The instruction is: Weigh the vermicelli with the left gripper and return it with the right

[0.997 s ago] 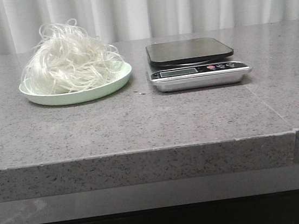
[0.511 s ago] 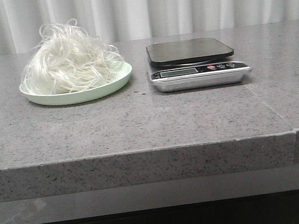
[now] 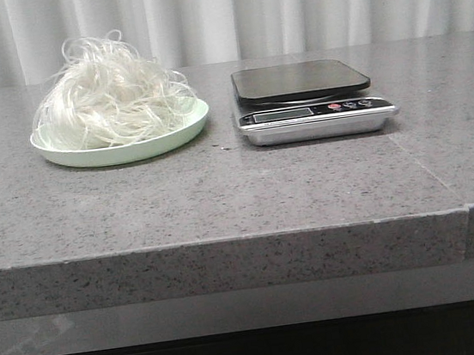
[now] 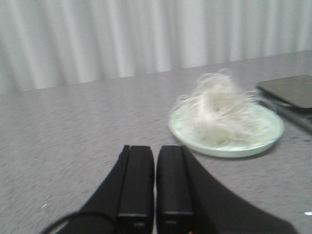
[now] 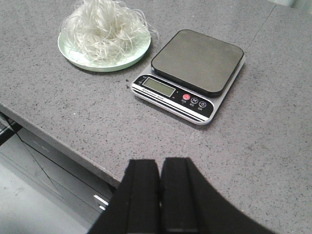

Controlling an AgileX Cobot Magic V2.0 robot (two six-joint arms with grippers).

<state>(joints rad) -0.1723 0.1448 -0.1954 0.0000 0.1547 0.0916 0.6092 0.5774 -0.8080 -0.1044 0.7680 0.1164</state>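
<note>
The vermicelli (image 3: pixel 110 96) is a fluffy white clump on a pale green plate (image 3: pixel 188 127) at the table's left; it also shows in the left wrist view (image 4: pixel 222 109) and the right wrist view (image 5: pixel 104 29). A kitchen scale (image 3: pixel 305 98) with a dark platform stands to its right, bare; it also shows in the right wrist view (image 5: pixel 195 73). My left gripper (image 4: pixel 155 148) is shut and empty, low over the table, short of the plate. My right gripper (image 5: pixel 160 162) is shut and empty, above the table's front edge, short of the scale. Neither gripper shows in the front view.
The grey stone table (image 3: pixel 222 197) has a seam at its right side (image 3: pixel 431 175). White curtains (image 3: pixel 285 7) hang behind. The table's front edge drops to a dark space below (image 5: pixel 29 161).
</note>
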